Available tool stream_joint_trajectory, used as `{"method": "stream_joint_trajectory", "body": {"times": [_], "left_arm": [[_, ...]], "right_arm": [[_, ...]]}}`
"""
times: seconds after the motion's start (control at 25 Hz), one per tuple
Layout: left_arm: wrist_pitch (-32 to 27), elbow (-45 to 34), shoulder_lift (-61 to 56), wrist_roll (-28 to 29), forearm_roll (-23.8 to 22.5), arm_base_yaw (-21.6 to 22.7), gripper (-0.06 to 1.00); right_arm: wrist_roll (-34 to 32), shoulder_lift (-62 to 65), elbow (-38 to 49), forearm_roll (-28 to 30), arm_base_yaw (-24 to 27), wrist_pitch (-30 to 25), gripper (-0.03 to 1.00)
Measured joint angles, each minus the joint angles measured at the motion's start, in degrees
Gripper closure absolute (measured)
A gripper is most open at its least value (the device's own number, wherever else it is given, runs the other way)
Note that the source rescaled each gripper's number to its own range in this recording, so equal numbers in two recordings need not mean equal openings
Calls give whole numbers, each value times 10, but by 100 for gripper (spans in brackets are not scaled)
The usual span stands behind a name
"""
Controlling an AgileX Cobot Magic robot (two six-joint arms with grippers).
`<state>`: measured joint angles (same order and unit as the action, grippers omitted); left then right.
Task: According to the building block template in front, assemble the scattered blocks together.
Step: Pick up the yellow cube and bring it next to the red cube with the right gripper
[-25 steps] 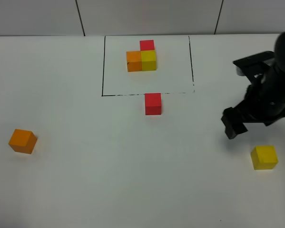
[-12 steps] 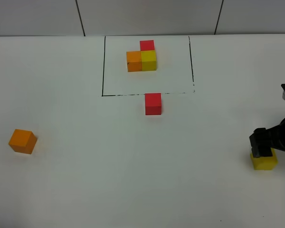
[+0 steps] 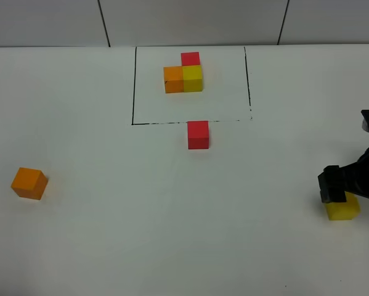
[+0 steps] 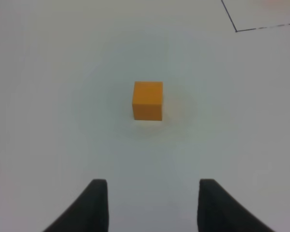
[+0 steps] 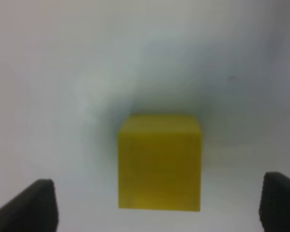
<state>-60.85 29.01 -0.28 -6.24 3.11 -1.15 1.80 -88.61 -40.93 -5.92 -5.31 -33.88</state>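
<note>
Right gripper (image 5: 159,205) jaws are standing wide around the yellow cube (image 5: 160,162); it is looking light, rigid, matte, best pinched across opposite flat faces

A big white table (image 3: 110,246) fills almost the whole view. Thin black lines (image 3: 133,86) make a box shape on its far middle part, and the near line is broken into little dashes. Behind the table is a pale grey wall (image 3: 190,21) with thin dark lines running up it. The light is soft and even.
</note>
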Motion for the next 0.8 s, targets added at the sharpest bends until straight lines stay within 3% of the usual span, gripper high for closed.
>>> {"method": "stream_joint_trajectory", "body": {"times": [0.8], "left_arm": [[0,0,0,0,0,0,94]], "right_arm": [[24,-98,0,-8,0,31,26]]}}
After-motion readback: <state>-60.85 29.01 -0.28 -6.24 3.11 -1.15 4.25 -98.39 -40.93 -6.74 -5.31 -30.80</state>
